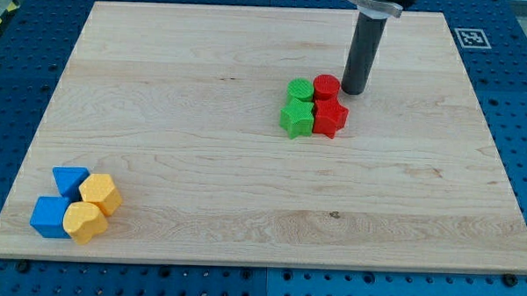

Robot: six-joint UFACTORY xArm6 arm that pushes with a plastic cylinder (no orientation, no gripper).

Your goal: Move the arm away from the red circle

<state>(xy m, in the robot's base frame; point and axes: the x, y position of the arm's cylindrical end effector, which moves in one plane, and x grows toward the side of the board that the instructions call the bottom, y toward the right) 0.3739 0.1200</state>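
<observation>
The pale wooden bench (245, 182) carries two clusters. Right of centre: green circle (299, 89), red circle (326, 86), green star (296, 119), red star (330, 118), touching. My tip (354, 90) stands just right of the red circle. There is no hand here. Bottom left: blue triangle (70, 180), blue cube (48, 217), two yellow blocks (91, 208).

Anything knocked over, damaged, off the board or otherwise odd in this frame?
Nothing stands out. Red circle, green circle, green star and red star sit packed together; both blue blocks and both yellow blocks cluster at the view's bottom left. My tip stands just right of the red circle.
</observation>
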